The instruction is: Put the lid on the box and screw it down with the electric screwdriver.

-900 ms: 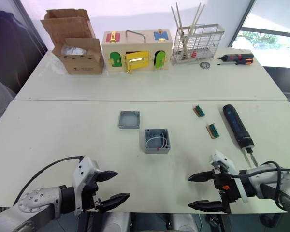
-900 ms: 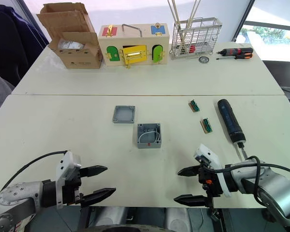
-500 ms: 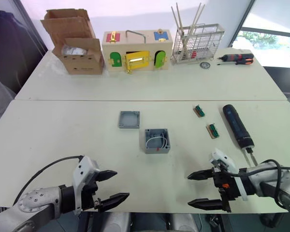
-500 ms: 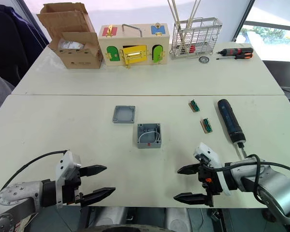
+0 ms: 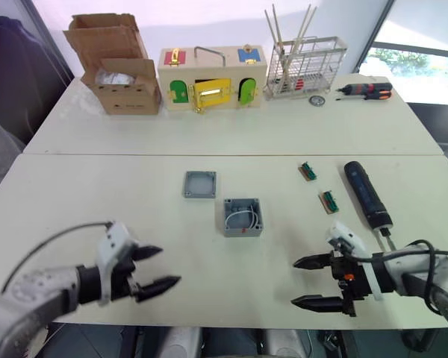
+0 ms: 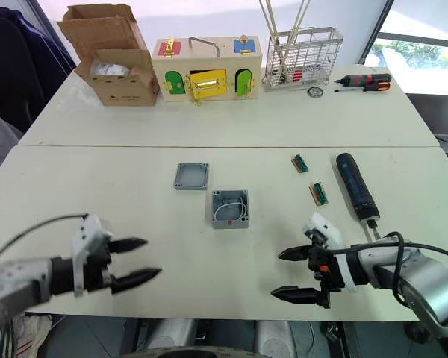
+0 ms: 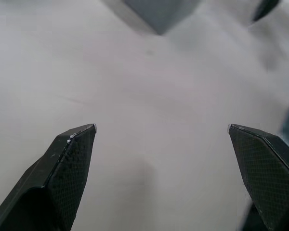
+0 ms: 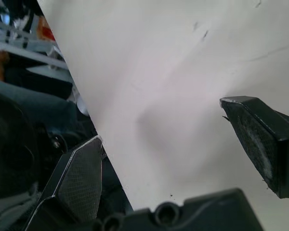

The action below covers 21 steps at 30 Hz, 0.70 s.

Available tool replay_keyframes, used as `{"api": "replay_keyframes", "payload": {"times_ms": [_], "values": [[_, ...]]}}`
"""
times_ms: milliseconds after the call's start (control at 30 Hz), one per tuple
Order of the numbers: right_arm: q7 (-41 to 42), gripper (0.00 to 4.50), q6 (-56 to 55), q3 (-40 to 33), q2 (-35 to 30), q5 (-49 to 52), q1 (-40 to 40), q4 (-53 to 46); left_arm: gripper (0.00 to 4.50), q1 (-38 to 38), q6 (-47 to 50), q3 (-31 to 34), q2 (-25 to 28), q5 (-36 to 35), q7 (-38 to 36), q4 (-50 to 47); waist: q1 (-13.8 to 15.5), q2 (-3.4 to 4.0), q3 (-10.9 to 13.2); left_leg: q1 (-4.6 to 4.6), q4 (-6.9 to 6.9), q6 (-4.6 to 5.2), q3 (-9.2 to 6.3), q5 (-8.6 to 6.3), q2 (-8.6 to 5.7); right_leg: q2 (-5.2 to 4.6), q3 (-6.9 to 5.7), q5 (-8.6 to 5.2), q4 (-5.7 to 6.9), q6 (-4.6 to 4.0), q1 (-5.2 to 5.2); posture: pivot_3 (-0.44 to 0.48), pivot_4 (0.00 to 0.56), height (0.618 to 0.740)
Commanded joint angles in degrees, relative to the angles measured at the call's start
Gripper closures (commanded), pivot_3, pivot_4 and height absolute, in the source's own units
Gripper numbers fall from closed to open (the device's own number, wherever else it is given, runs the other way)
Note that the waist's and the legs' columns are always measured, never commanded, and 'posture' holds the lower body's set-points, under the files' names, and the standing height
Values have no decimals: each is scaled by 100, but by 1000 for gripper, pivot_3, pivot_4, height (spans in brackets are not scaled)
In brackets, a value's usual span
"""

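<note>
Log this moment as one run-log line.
left gripper: open, empty | right gripper: open, empty | flat grey plastic lid: off, beside deep grey box | black cylindrical electric screwdriver: untouched

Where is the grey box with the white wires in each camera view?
Left eye view: the box, near picture centre.
Right eye view: the box, again near centre.
Left wrist view: a grey corner ahead; box or lid, cannot tell.
Right wrist view: bare table ahead.
Shared landmark: the lid, just beyond the box, toward the robot's left.
</note>
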Motion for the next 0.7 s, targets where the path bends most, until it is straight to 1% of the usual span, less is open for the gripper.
{"api": "replay_keyframes", "payload": {"times_ms": [33, 100, 167, 233, 267, 300, 333, 400, 433, 500, 533, 600, 700], "values": [[-172, 12, 383, -568, 92, 643, -298, -42, 0, -1173, 76, -31, 389, -208, -423, 332, -6, -1, 0, 0, 1, 0, -1, 0, 0, 1, -1, 2, 0, 4, 1, 0, 150, 730], [-301, 12, 495, -617, 140, 767, -449, -73, 0, -2171, 37, -613, 562, 84, -783, 782, -16, -2, 1, 1, 1, 0, 0, 0, 0, 1, -1, 6, -1, 11, 1, 0, 150, 730], [-459, 12, 544, -610, 218, 821, -605, -112, 0, -3149, 36, -1297, 564, 435, -1131, 1249, -19, -4, 2, 0, 1, 0, 2, 0, -2, 3, -1, 7, 1, 13, -1, 0, 150, 730], [-651, 12, 569, -597, 324, 841, -769, -178, 0, -4249, 1, -2135, 271, 871, -1516, 1765, -23, -5, 3, -1, 0, -2, 2, 1, -1, 7, -1, 8, 0, 14, -5, 0, 150, 730], [-739, 12, 551, -598, 364, 822, -824, -208, 0, -4709, -9, -2501, 80, 1041, -1694, 1967, -14, -6, 4, 0, 1, -2, 4, 1, -2, 6, 0, 8, 3, 15, -3, 0, 150, 730], [-807, 12, 549, -584, 393, 811, -872, -226, 0, -4994, -27, -2729, -46, 1165, -1838, 2124, -19, -9, 5, 0, 3, -2, 4, 2, -3, 7, 0, 8, 4, 15, -2, 0, 150, 730], [-869, 12, 566, -588, 418, 819, -910, -232, 0, -5178, -24, -2896, -162, 1248, -1943, 2199, -24, -9, 6, -3, 4, -2, 4, 2, -3, 7, -1, 8, 2, 16, -4, 0, 150, 730], [-1106, 12, 573, -581, 521, 807, -1054, -289, 0, -5649, -157, -3365, -610, 1493, -2187, 2412, -42, -11, 7, -3, 4, -2, 7, 2, -2, 7, 2, 8, 3, 16, -8, 0, 150, 730], [-1296, 12, 633, -611, 594, 865, -1063, -410, 0, -5876, -203, -3797, -929, 1688, -2334, 2466, -40, -14, 9, -4, 5, -2, 9, 2, -1, 8, 3, 8, 8, 17, -10, 0, 150, 730], [-1646, 12, 762, -620, 739, 985, -1061, -649, 0, -6088, -292, -4342, -1294, 1953, -2607, 2494, -27, -15, 10, -11, 9, -24, 8, 16, -1, 8, 1, 8, 8, 17, -15, 0, 150, 730], [-1808, 12, 795, -631, 825, 1028, -948, -817, 0, -6134, -321, -4646, -1414, 2076, -2781, 2411, -28, -15, 9, -15, 9, -29, 8, 19, -1, 8, 2, 8, 7, 17, -16, 0, 150, 730], [-2040, 12, 795, -619, 970, 1065, -767, -1034, 0, -6158, -412, -4959, -1549, 2273, -2965, 2379, -49, -16, 10, -15, 9, -30, 8, 19, 1, 10, 3, 8, 10, 17, -18, 0, 150, 730], [-2375, 12, 679, -457, 1287, 984, -467, -1268, 0, -6218, -490, -5203, -1740, 2538, -3075, 2549, -48, -16, 10, -15, 9, -23, 7, 16, 3, 13, 6, 8, 17, 17, -22, 0, 150, 730]]}}
